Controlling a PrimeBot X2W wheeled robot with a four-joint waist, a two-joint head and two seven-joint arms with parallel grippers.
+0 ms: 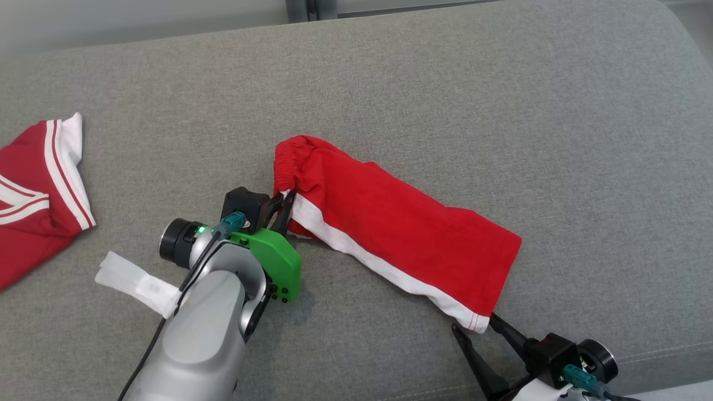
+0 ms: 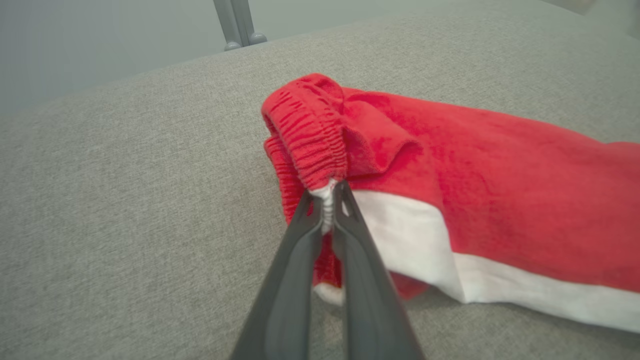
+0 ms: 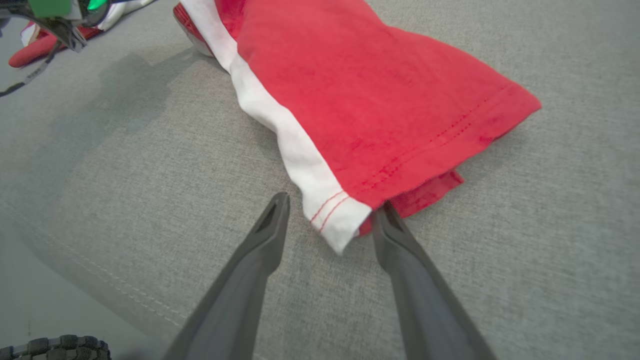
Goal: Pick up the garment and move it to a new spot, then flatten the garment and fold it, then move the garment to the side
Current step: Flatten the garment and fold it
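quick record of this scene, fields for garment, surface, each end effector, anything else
garment: shorts, red with a white stripe, lying folded
surface: grey cushion
left end effector: shut on the waistband
right end effector: open, fingers either side of the hem corner
other: second garment, red and white, far left, apart from the shorts

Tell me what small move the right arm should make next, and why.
Probably close the right fingers on the hem corner of the red shorts. They stand open on either side of that corner, while the left fingers are shut on the waistband. With both ends gripped, the shorts could be lifted off the grey cushion.
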